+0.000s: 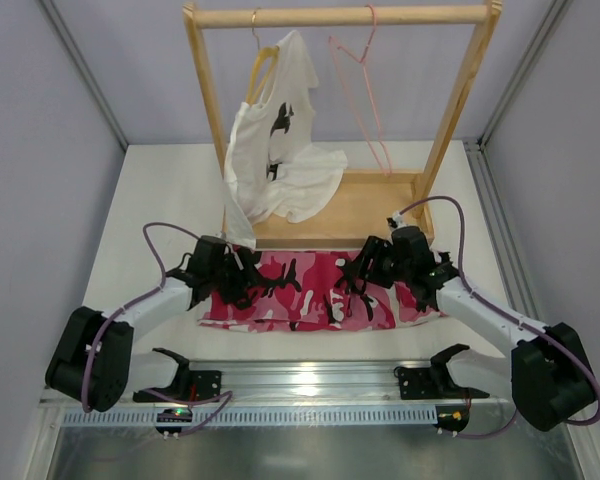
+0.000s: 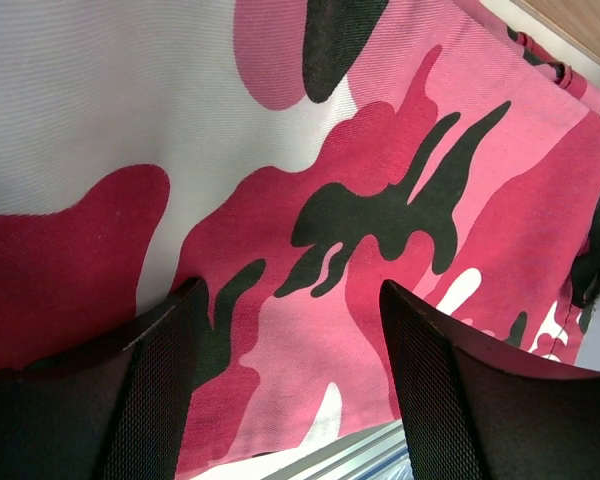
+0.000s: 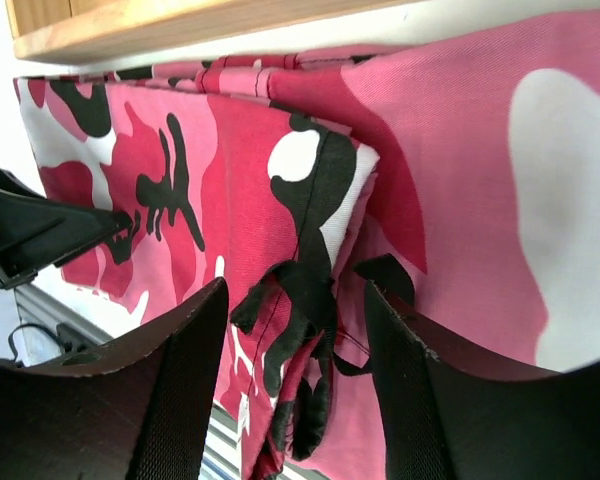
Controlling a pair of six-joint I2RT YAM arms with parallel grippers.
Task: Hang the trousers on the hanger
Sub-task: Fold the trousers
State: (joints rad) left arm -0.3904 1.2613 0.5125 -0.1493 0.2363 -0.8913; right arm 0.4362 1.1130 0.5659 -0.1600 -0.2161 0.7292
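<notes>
The pink, white and black camouflage trousers (image 1: 300, 290) lie folded flat on the table in front of the wooden rack. They fill the left wrist view (image 2: 360, 180) and the right wrist view (image 3: 280, 200). My left gripper (image 1: 242, 285) is open just above their left part, nothing between its fingers (image 2: 160, 390). My right gripper (image 1: 352, 287) is open above a raised fold of cloth with black trim (image 3: 305, 330), its fingers (image 3: 180, 390) on either side of it. The thin pink wire hanger (image 1: 360, 90) hangs empty on the rack's top bar, right of centre.
The wooden rack (image 1: 380, 205) stands behind the trousers. A white T-shirt with black print (image 1: 275, 150) hangs on a wooden hanger at its left and drapes onto its base. A metal rail (image 1: 310, 385) runs along the near table edge.
</notes>
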